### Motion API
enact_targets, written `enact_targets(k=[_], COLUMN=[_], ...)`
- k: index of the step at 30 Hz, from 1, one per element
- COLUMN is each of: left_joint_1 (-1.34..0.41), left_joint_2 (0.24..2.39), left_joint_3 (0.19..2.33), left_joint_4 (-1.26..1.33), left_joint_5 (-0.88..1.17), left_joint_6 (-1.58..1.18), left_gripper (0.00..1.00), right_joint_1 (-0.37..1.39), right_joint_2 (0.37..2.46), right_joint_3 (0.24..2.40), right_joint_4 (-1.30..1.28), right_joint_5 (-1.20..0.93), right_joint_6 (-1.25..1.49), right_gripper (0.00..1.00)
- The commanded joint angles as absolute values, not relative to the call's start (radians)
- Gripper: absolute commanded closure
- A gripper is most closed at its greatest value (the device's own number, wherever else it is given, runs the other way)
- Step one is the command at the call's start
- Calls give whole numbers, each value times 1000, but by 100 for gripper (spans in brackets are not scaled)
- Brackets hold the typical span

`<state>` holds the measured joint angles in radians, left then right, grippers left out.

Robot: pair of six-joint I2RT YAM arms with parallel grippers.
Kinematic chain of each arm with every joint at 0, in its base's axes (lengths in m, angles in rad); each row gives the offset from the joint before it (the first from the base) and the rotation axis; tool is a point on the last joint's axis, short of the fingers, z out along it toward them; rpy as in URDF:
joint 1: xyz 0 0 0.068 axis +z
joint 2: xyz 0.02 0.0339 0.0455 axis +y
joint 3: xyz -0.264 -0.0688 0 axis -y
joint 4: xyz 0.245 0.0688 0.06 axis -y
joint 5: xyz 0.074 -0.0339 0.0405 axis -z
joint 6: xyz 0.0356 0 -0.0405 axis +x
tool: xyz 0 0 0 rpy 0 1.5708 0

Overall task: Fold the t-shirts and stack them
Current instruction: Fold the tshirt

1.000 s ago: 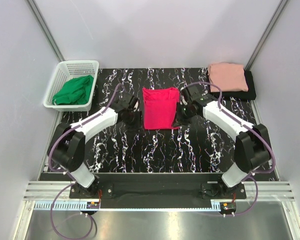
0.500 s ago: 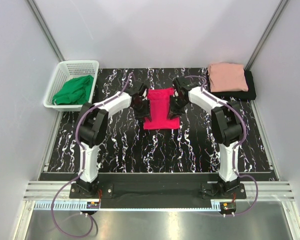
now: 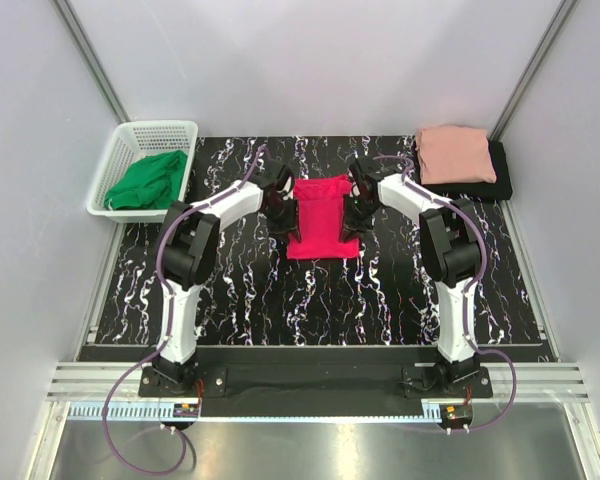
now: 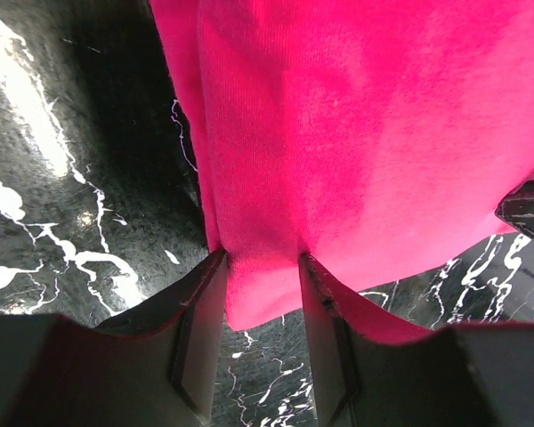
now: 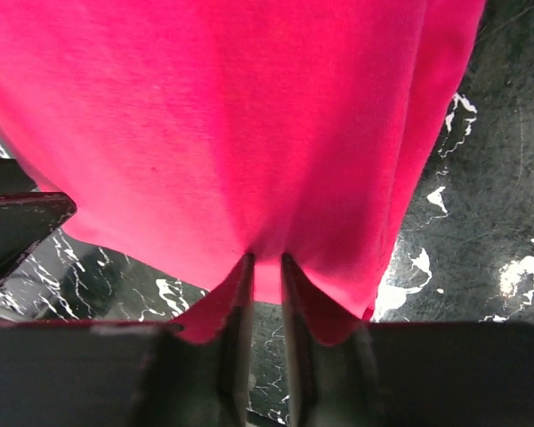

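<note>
The crimson shirt (image 3: pixel 320 220) lies mid-table, its long axis running away from the bases, directly between the arms. The left gripper (image 3: pixel 279 203) is closing on its left edge and the right gripper (image 3: pixel 356 207) on its right edge, with cloth between each pair of fingers. The salmon shirt (image 3: pixel 456 152) rests on the black shirt (image 3: pixel 501 175) at the far right corner. That stack is nearer the right arm, so any carry likely heads that way.

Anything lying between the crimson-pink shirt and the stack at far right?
Nothing visible. Bare table separates the crimson-pink shirt from the salmon shirt lying on the black shirt; only the right arm crosses that gap.
</note>
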<state>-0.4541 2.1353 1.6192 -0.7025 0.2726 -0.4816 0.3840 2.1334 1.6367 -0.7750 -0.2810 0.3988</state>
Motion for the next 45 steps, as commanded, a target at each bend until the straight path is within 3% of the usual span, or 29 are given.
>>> enact_targets(k=[1,2,3,4,9,22,45], left_joint_1=[-457,-457,-457,-459,-459,-483,-548], left_joint_2=[2143,2152,2155,2158,2163,2056,1737], left_joint_3=[1635,1634,1632,1632,1611,1405,1129], left_joint_4=[-693,-693,-696,-695,-701,-675,-672], left_joint_5=[298,298,296,292,281,259,253], left_joint_6=[-462,-460,-460,-465,-471,-474,-512], left_gripper=[59,61,62,68,100,100,100], right_joint_1=[379,379,379,379,379,377,482], right_joint_2=[2151,2160,2164,2167,2198,2097,1651], right_joint_3=[1629,1628,1625,1621,1605,1407,996], right_joint_4=[-772,-772,-772,-772,-772,-723,-624], right_joint_5=[-302,-308,-311,-313,-319,-321,-337], right_joint_6=[383,382,383,387,388,399,560], right_gripper=[79,80,93,100,100,100,100])
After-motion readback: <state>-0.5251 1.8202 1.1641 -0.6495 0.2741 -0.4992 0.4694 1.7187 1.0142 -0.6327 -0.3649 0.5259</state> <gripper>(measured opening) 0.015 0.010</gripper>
